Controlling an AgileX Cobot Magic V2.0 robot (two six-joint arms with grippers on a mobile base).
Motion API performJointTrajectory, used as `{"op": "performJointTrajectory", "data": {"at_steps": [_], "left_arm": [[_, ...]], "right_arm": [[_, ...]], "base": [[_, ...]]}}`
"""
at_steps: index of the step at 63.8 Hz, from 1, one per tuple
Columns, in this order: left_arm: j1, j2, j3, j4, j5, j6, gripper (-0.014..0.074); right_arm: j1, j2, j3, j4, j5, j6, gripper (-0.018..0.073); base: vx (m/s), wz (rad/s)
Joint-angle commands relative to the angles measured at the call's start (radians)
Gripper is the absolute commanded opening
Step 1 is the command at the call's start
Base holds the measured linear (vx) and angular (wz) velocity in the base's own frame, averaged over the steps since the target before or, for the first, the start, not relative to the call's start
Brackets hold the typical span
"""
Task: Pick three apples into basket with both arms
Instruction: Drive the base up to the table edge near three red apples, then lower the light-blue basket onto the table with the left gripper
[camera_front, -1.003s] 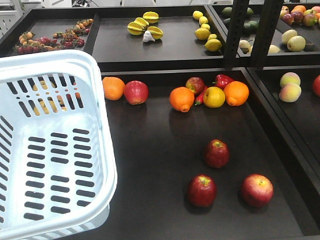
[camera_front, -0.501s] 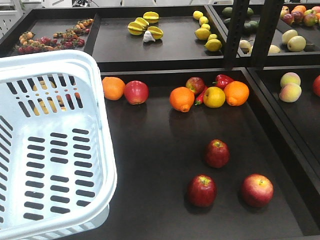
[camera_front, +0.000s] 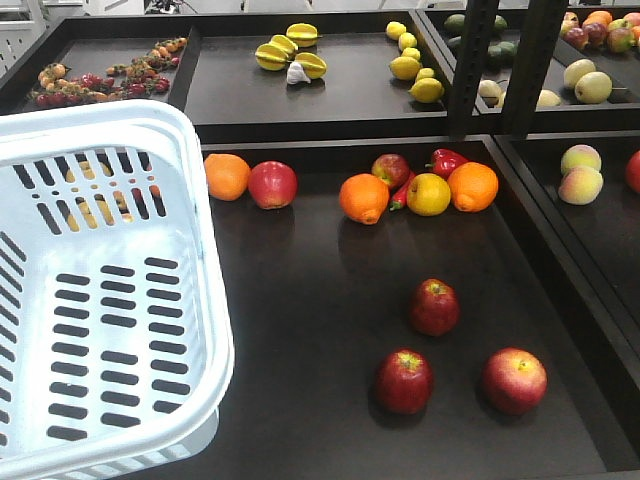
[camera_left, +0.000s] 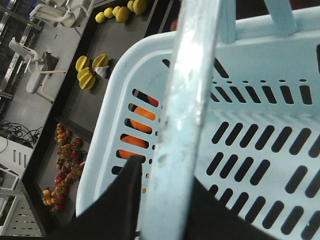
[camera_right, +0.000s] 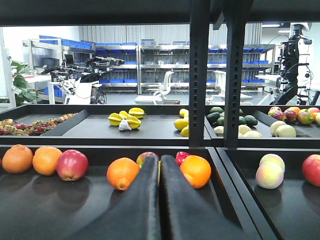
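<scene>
Apples (camera_front: 434, 307) are yet to reach the basket (camera_front: 212, 300) at left, which the left gripper (camera_left: 167, 185) holds clamped by its handle (camera_left: 195, 75). To its right, three lie apart on the dark tray (camera_front: 300, 330): front apple (camera_front: 404, 381), rear apple (camera_front: 434, 300), right-hand apple (camera_front: 514, 380). Nothing has shifted in the past second, so picking has apparently not begun. The right gripper (camera_right: 159, 165), fingers pressed together and empty, faces the tray.

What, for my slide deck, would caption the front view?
Three red apples wait on a dark shelf beside a pale-blue basket, oranges behind them.
</scene>
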Motion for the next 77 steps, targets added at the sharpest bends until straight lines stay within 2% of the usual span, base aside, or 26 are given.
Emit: {"op": "performJointTrajectory", "data": {"at_steps": [1,20,37,46,53,63,77], "left_arm": [[0.0,-0.005,-0.032,-0.015,-0.097,-0.015,-0.0006],[0.0,-0.002,-0.032,-0.015,-0.099,-0.015,-0.0006],[0.0,0.094,-0.031,-0.017,-0.137,-0.014,-0.0006],[0.0,0.182,-0.031,-0.089,-0.219,0.003,-0.0006],[0.0,0.255,-0.031,-0.171,-0.269,0.11,-0.0006],[0.0,0.365,-0.031,-0.329,-0.302,0.3,-0.0006],[0.0,0.506,-0.031,-0.494,-0.357,0.482,-0.0006]], "right_arm": [[-0.001,-0.01,0.015,-0.005,-0.069,-0.006,-0.0009],[-0.001,-0.01,0.015,-0.005,-0.069,-0.006,-0.0009],[-0.001,-0.01,0.015,-0.005,-0.069,-0.006,-0.0009],[-0.001,-0.01,0.015,-0.005,-0.069,-0.006,-0.0009],[-0.001,-0.01,0.015,-0.005,-0.069,-0.006,-0.0009],[-0.001,-0.01,0.015,-0.005,-0.069,-0.006,-0.0009],[-0.001,-0.01,0.015,-0.005,-0.069,-0.006,-0.0009]], "base": [[0.0,0.0],[0.0,0.0],[0.0,0.0],[0.0,0.0],[0.0,0.0],[0.0,0.0],[0.0,0.0]]}}
